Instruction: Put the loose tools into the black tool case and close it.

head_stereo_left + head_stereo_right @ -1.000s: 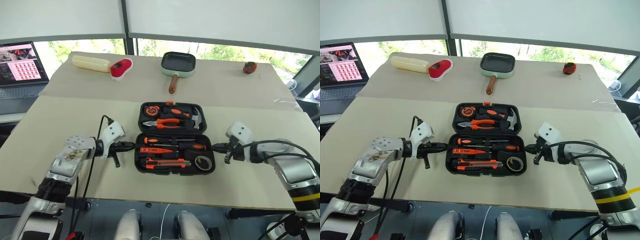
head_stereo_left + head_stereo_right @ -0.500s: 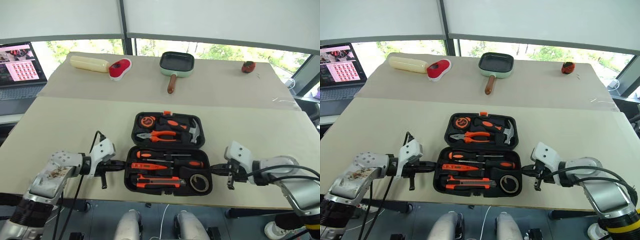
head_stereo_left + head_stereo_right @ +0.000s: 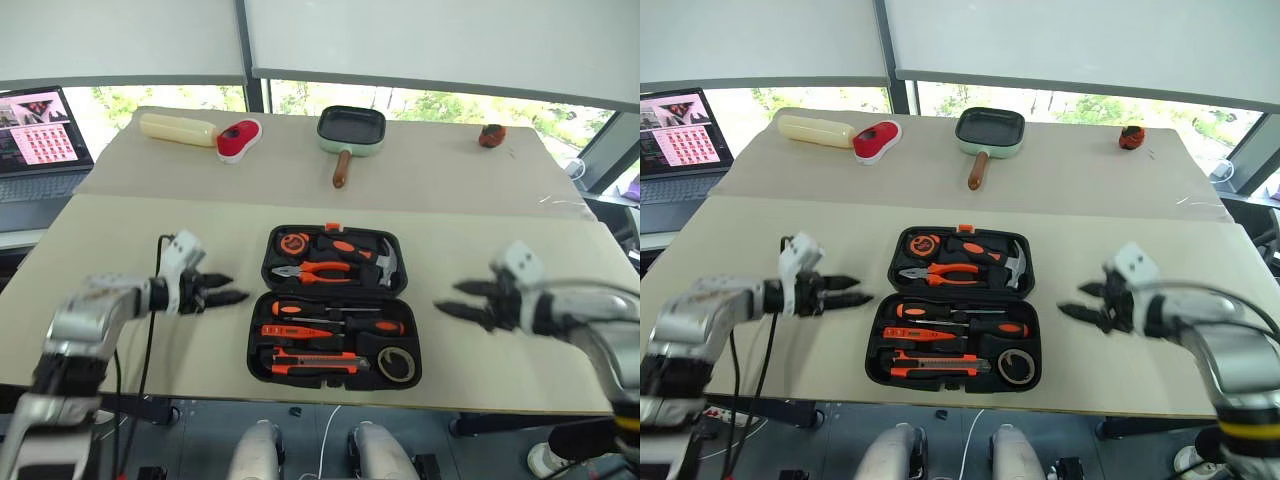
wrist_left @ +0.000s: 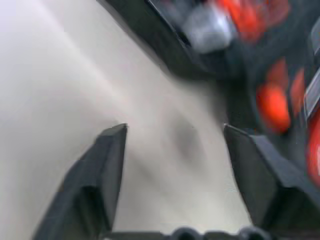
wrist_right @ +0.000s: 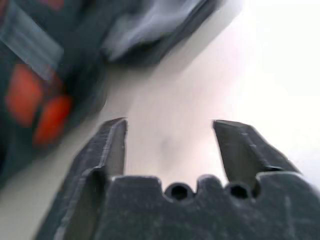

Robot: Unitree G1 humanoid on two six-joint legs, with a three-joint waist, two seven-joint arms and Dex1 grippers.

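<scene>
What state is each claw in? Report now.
Left claw: open, holding nothing.
Right claw: open, holding nothing.

My arms are sheathed in silver-grey metal shells, rounded at the forearm, each ending in a small white block at the wrist. My left end effector (image 3: 222,290) has two black, tapering, wedge-shaped fingers (image 4: 102,165); my right end effector (image 3: 462,303) matches it, its fingers (image 5: 111,145) matt and dark grey up close. Small round screw holes sit in the black base between the right pair. A thin black cable loops along each forearm, arching over the left wrist block.
</scene>
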